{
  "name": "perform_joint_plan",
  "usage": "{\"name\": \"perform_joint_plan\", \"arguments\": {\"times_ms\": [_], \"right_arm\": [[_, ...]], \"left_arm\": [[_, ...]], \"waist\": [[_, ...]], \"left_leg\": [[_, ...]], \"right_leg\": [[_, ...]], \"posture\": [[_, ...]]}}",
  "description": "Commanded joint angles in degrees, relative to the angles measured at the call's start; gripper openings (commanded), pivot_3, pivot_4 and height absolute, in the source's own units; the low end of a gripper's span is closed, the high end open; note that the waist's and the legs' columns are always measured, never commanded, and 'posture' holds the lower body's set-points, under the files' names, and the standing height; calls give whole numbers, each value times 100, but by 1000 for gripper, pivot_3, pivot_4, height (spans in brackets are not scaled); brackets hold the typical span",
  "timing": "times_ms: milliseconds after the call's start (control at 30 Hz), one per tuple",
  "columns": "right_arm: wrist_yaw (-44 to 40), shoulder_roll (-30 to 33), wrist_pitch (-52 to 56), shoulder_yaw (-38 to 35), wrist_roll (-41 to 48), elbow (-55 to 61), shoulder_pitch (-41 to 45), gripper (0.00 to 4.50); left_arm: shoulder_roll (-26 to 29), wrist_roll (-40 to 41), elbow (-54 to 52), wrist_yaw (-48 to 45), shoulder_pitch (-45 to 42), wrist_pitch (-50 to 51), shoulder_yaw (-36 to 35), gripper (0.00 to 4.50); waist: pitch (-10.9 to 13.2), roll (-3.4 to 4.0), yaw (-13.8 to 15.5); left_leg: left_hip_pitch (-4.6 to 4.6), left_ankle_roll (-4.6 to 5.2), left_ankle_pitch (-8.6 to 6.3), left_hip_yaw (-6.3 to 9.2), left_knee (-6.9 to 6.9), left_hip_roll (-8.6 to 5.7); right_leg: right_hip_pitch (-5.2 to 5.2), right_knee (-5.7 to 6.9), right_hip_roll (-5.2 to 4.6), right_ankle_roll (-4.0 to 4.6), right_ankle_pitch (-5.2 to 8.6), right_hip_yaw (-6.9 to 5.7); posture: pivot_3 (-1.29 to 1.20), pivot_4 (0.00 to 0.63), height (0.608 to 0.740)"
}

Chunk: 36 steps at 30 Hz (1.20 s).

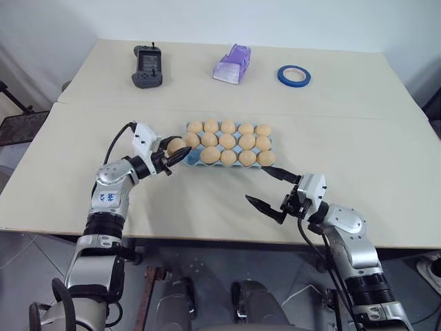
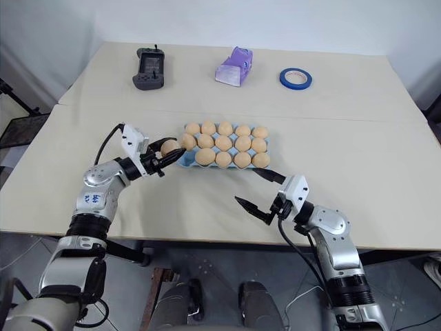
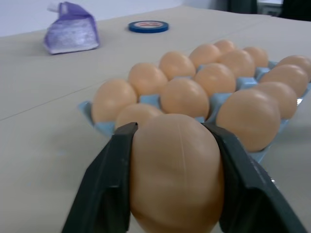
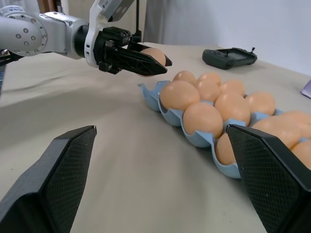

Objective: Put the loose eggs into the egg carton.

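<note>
With an egg (image 3: 175,174) clamped level, the left pincer (image 1: 173,153) faces the egg carton's (image 1: 195,160) last free cup just ahead; the right pincer (image 1: 270,187) waits wide open, empty.

No text, brand, number or sign can be read with certainty in these pictures. A small blue mark is seen on the upper part of the left arm (image 1: 105,197), but its characters are too small to be made out. The inner ring of the blue tape roll (image 3: 148,25) carries a reddish printed band, which is seen in the left wrist view, and no letters can be told from it. The dark handheld controller (image 1: 147,67) has a screen, but nothing is legible on it. On the pale purple plastic piece (image 1: 233,64) and on the egg carton (image 1: 193,158) no label is seen.
</note>
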State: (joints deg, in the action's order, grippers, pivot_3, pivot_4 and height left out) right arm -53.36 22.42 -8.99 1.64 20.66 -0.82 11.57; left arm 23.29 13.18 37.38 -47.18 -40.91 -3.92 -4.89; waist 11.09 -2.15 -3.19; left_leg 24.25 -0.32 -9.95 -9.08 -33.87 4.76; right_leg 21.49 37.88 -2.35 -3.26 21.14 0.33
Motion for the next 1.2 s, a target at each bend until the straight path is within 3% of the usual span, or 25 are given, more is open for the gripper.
{"name": "perform_joint_plan", "arguments": {"times_ms": [33, 133, 833, 1000, 1200], "right_arm": [[99, 28, -114, -132, 28, 298, -68, 4500], [168, 21, -56, -113, 36, 388, -88, 4500], [119, 4, 21, -14, 88, 429, -36, 4500], [95, -4, 16, -1, 78, 395, -18, 4500], [86, 3, 8, -7, 64, 393, -1, 4500]], "left_arm": [[-49, 27, 56, -164, -145, -84, 21, 3608], [-101, 90, 18, -272, -128, -12, 27, 4490], [395, 41, -125, 97, 644, -72, -417, 4490], [263, 0, 36, 125, 464, -102, -331, 4490], [59, -179, 1094, 284, -164, -349, -275, 4490]], "waist": [[0, 0, 3], [0, 0, 5], [0, 0, 16], [0, 0, 14], [0, 0, 17]], "left_leg": [[0, 0, 0, 0, 0, 0], [1, 1, 1, 0, -2, 0], [1, 6, -5, 7, -4, 0], [1, 6, -5, 7, -4, 0], [1, 7, -5, 8, -6, -2]], "right_leg": [[0, 0, 0, 0, 0, 0], [0, 0, 0, 0, 0, -1], [-3, 4, -6, 0, 0, -5], [-3, 3, -6, 0, 0, -5], [-3, 4, -6, 0, 0, -6]], "posture": [[0, 150, 740], [0, 150, 740], [0, 150, 740], [0, 150, 740], [0, 150, 740]]}}
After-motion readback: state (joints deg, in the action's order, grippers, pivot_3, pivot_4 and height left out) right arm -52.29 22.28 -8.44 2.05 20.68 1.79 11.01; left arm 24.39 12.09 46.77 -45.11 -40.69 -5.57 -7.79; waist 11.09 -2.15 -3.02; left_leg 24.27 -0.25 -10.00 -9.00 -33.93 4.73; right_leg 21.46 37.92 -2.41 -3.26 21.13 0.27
